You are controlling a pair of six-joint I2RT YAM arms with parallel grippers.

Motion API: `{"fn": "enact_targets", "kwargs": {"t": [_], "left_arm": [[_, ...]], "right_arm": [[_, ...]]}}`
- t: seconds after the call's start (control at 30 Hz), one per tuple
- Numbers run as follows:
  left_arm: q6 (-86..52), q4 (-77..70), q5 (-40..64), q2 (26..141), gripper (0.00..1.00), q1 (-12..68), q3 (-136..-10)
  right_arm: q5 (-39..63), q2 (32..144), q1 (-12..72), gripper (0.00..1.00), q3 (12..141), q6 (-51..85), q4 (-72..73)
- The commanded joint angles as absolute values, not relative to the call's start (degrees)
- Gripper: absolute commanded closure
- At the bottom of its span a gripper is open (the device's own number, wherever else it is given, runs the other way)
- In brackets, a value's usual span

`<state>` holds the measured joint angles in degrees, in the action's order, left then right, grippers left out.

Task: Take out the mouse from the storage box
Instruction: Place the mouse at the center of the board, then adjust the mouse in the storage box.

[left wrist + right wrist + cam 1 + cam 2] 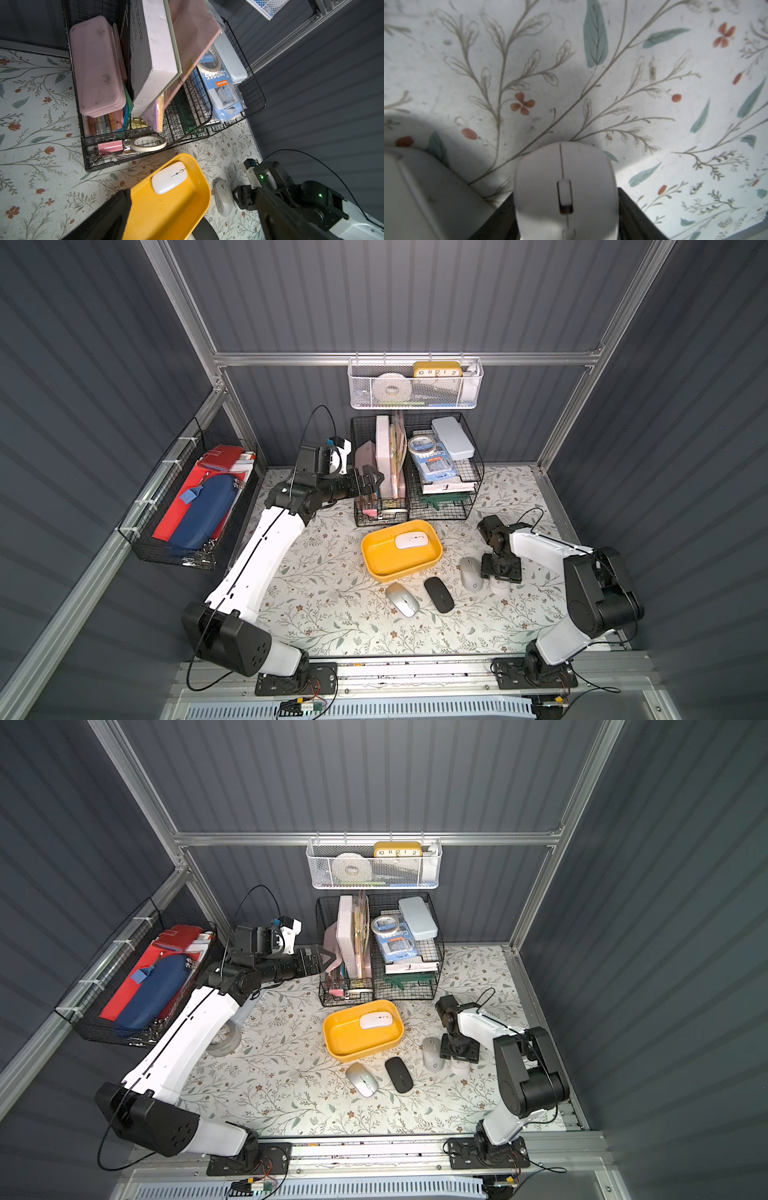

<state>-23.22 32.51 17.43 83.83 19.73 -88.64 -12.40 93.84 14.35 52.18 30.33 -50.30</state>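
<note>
Although the right claw (565, 192) points straight down over a white mouse (548, 170), with a black finger (500, 220) close along each side of the shell, I cannot tell whether the fingers are pressing it or merely flanking it. That mouse is outside the storage box (384, 559). It sits belly-down on the floral surface (332, 614) with its scroll wheel facing up, to the right of the box and near it.

Just beside it, on the side toward the box, lies a grey-white mouse (471, 574); whether the two touch is not clear. Farther to the robot's left and closer to its base, a black mouse (439, 594) and a silver mouse (402, 599) lie side by side but apart, just in front of the box's near wall.

The storage box sits slightly skewed near the middle of the surface. It holds one flat white mouse (411, 540), which lies along the far wall toward the right end.

Right behind the box stand the black wire baskets (469, 497), packed with cases, paper and rolls of tape. The left claw (371, 481) is released, with its fingers spread wide and nothing between them. It is held above the surface at the left side of those baskets.

In a top view, a clear tape roll (224, 1040) lies on the surface against the left arm. A white mesh basket (361, 389) holding a yellow clock (437, 369) hangs from the back rail. A black side basket (141, 547) on the left wall carries red and blue pouches.
</note>
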Motion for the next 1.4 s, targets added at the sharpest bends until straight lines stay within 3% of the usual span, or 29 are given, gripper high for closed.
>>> {"fn": "enact_targets", "kwargs": {"t": [0.0, 0.17, 0.53, 0.73, 1.0, 1.37], "left_arm": [[-21.88, 31.2, 19.02, 82.45, 0.01, 19.4, -87.89], [-21.77, 31.11, 19.38, 82.76, 0.01, 19.42, -88.07], [-21.97, 30.88, 19.68, 83.76, 0.01, 19.41, -87.8], [-22.06, 31.16, 19.4, 84.03, 0.01, 19.42, -88.32], [-22.15, 32.34, 18.19, 84.13, 0.01, 19.42, -90.13], [-21.89, 33.84, 16.54, 83.85, 0.01, 19.42, -90.09]], "right_arm": [[-9.82, 94.49, 14.06, 0.29, 51.47, 30.85, -49.44], [-8.43, 93.76, 14.13, 0.21, 54.71, 28.92, -52.24], [-9.11, 85.8, 14.45, 0.16, 62.09, 28.18, -58.12], [-7.47, 85.73, 19.81, 0.15, 67.47, 26.58, -57.48], [-5.88, 105.02, 36.22, 0.19, 90.51, 23.07, -57.05], [-4.54, 124.26, 39.43, 0.2, 106.07, 20.31, -53.88]]}}
